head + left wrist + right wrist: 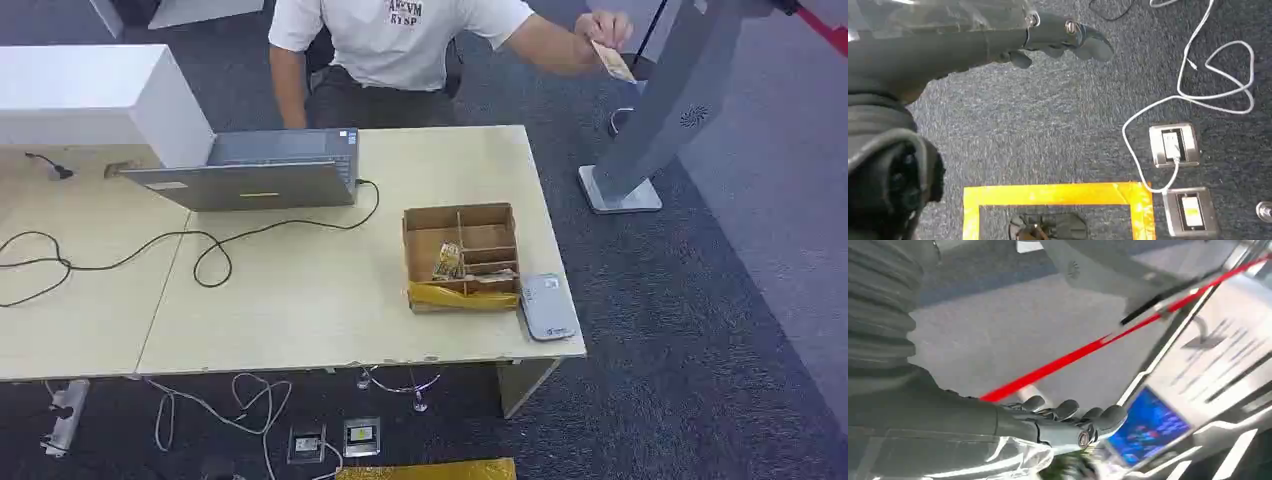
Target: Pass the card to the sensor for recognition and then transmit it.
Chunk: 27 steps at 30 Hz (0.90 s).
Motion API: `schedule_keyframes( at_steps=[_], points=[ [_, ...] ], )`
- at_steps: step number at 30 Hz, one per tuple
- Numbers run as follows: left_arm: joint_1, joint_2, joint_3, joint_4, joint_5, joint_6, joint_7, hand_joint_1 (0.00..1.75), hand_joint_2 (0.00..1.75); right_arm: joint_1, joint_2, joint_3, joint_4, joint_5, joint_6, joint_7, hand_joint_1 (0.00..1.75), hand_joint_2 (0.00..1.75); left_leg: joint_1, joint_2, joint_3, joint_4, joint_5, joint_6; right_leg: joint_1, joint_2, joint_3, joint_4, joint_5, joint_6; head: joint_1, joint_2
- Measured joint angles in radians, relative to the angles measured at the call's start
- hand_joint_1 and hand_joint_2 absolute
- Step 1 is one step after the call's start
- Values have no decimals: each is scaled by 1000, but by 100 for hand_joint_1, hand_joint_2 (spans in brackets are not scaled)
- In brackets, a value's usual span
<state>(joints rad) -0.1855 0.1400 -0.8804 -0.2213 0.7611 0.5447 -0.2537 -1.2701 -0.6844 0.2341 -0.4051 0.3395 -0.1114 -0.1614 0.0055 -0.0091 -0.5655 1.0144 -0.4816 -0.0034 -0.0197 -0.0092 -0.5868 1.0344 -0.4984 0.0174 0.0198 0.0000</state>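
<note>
Card (613, 62) sits in a person's raised hand (606, 30) in the head view, held out past the far right corner of the table (300, 300), near a grey stand (650, 130). On the table, a cardboard box (461, 256) with dividers stands just beside a small grey sensor (547, 306) at the near right edge; a laptop (250, 172) and its cable lie further left. Neither robot arm reaches into this scene, so the step in hand looks like receiving the card: the right arm should rise toward the person's hand, fingers parted, and close on the free edge of the card, clear of the person's fingers.

Left wrist view: the left hand (1058, 40) hangs over dark carpet with floor sockets (1174, 145) and a yellow tape square (1053, 197); its fingers are loosely extended and hold nothing.

Right wrist view: the right hand (1068, 422) has its fingers gently curved, apart and empty, with a red strap (1073, 356) and a blue screen (1148, 427) beyond, all blurred. A flat, firm pinch will matter, so the card's face can later lie level over the sensor.
</note>
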Motion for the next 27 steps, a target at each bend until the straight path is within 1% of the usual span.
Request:
schedule_keyframes(
  at_steps=[3, 9, 15, 18, 23, 27],
  points=[
    [-1, 4, 0, 0, -6, -7, -5, 0, 0, -31, 51, 87, -12, 29, 10, -19, 0, 175, 0, 0, 0, 0, 1, -1, 0, 1, -1, 0, 0, 0, 0, 0],
    [3, 9, 0, 0, -7, -32, -5, 0, 0, -47, 132, 205, -31, 70, 39, -51, 0, 175, 1, -2, -1, 0, 1, -1, 1, 0, -1, 0, 0, 0, 0, 0],
    [7, 14, -1, 0, -9, -44, -5, 0, 0, -46, 193, 285, -36, 98, 42, -60, 0, 175, 1, -3, -1, 0, 1, -1, 1, -1, -1, 0, 0, 0, 0, 0],
    [7, 18, -2, 0, -9, -49, -5, 0, 0, -46, 213, 310, -36, 91, 58, -60, 0, 175, 1, -2, -1, 0, 1, -1, 1, -1, -1, 0, 0, 0, 0, 0],
    [10, 23, -2, 0, -7, -54, -5, 0, 0, -45, 242, 341, -36, 89, 63, -58, 0, 175, 1, -2, -1, 0, 1, -1, 1, -1, -1, 0, 0, 0, 0, 0],
    [12, 24, -2, 0, -7, -54, -5, 0, 0, -44, 258, 350, -36, 88, 63, -56, 0, 175, 1, -2, -1, 0, 1, -1, 1, -1, -1, 0, 0, 0, 0, 0]
  ],
)
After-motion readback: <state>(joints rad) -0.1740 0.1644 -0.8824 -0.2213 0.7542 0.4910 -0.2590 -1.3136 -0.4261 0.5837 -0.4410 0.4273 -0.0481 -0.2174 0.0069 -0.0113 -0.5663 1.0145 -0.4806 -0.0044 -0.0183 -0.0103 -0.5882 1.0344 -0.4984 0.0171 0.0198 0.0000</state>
